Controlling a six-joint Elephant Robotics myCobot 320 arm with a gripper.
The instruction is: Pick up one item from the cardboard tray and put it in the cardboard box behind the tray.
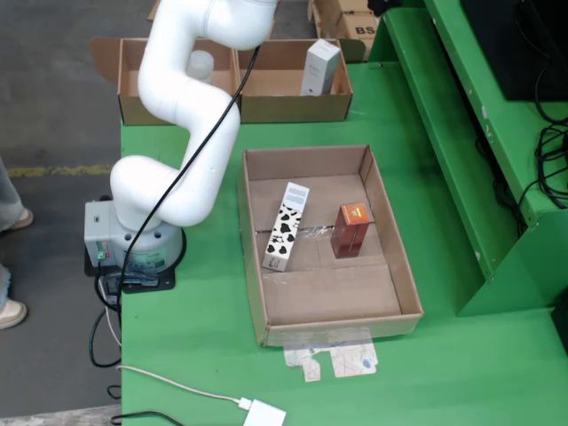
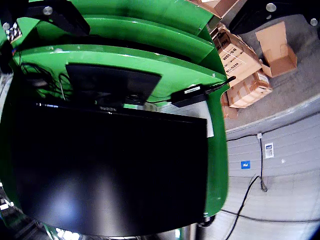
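The claw is appearing only in the riding view: in the fixed view the white jointed arm [image 1: 191,115] is rising out of the top edge, and the riding view is showing a large black screen [image 2: 107,170] and green shelving [image 2: 150,30], with two black fingers wide apart at the top corners. The claw is apart and not clamped on anything.

In the fixed view, the arm is bending up from its grey base [image 1: 133,244] at the left edge of the green tabletop [image 1: 195,346]. To the right of the base, the shallow open cardboard tray [image 1: 404,275] is holding two items: a tall white carton with black cow patches [image 1: 285,227], lying tilted at centre left, and a small orange-brown box [image 1: 351,230], standing to its right, apart from it.

Farther back, the two-compartment cardboard box [image 1: 293,105] is sitting at the far tabletop edge. Its right compartment is holding an upright white carton [image 1: 319,67]; a pale round object in the left compartment is mostly hidden by the arm.

Judged from this layout, one item may already be delivered, and two items are remaining in the tray.
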